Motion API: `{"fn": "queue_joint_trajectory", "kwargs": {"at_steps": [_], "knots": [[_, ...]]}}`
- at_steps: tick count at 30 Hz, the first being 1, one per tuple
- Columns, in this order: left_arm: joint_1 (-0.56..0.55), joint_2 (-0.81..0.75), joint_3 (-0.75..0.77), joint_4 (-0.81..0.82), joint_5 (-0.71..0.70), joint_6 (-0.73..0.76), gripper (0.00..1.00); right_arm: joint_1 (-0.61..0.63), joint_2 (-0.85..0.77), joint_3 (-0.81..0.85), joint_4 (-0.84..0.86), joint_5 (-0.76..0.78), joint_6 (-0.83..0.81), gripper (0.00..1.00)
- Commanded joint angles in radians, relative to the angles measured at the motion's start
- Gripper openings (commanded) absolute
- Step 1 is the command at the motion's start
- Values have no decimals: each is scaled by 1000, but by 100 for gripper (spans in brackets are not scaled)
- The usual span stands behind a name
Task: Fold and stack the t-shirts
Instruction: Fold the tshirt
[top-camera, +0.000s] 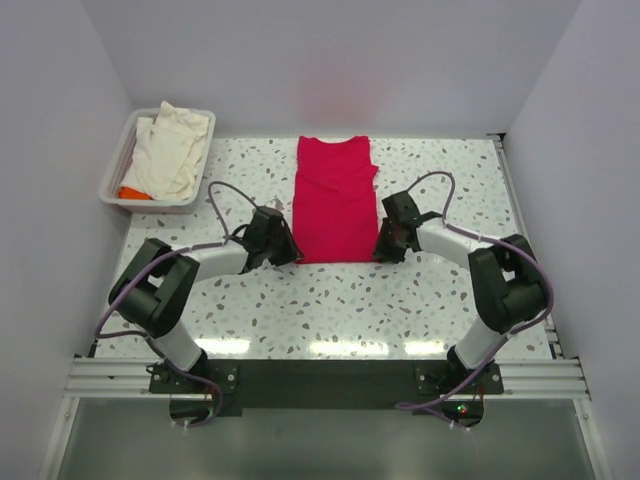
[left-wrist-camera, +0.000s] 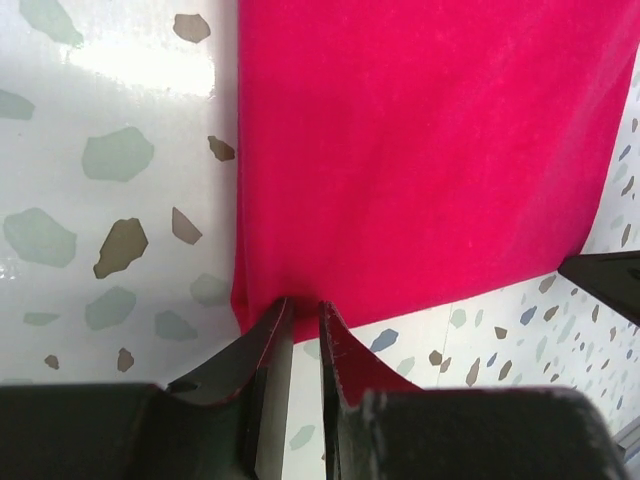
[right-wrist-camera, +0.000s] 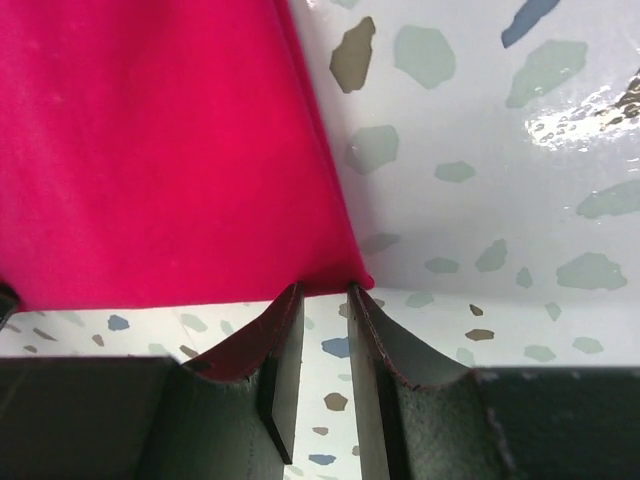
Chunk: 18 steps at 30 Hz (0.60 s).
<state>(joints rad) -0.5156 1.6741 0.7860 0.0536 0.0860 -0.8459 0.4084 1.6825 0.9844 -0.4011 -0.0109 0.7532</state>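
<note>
A crimson-red t-shirt (top-camera: 335, 200) lies folded into a long strip at the table's middle, neck end far. My left gripper (top-camera: 291, 250) is at its near-left corner. In the left wrist view the narrow-set fingers (left-wrist-camera: 270, 335) stand slightly apart at the hem of the red shirt (left-wrist-camera: 420, 150). My right gripper (top-camera: 383, 248) is at the near-right corner. Its fingertips (right-wrist-camera: 288, 310) stand a small gap apart, touching the flat hem of the shirt (right-wrist-camera: 160, 150). A cream-white t-shirt (top-camera: 172, 150) and a bit of orange fabric (top-camera: 131, 192) lie in the tray.
A white plastic tray (top-camera: 112, 172) stands at the back left corner. The speckled tabletop (top-camera: 340, 300) is bounded by white walls on three sides, and a metal rail (top-camera: 320, 375) runs along the near edge by the arm bases.
</note>
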Motion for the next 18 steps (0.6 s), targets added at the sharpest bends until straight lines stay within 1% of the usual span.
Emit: {"fn": "queue_joint_trajectory", "kwargs": {"at_steps": [1,6,8,9,10,12,13,16,18], "knots": [[3,-36,-31,58,-38,-15,21,-3,-6,-12,48,55,31,28],[14,-80,-21,16,-52,14,22,-16,-62,-19,-1,103,35,28],[19,-121,-14,-3,-51,30,25,-19,-95,-29,-5,126,35,30],[19,-138,-11,-12,-57,37,28,-19,-108,-35,-4,127,35,32],[19,-170,-13,-24,-75,42,35,-19,-122,-36,-7,127,32,34],[20,-195,-19,-49,-83,44,43,-19,-124,-35,-8,118,28,39],[20,-203,-30,-52,-83,44,50,-19,-116,-36,-2,112,26,40],[20,-217,-66,-44,-83,34,56,-17,-107,-50,33,98,23,44],[20,-194,-85,-23,-83,27,56,-16,-89,-52,53,78,29,44]]}}
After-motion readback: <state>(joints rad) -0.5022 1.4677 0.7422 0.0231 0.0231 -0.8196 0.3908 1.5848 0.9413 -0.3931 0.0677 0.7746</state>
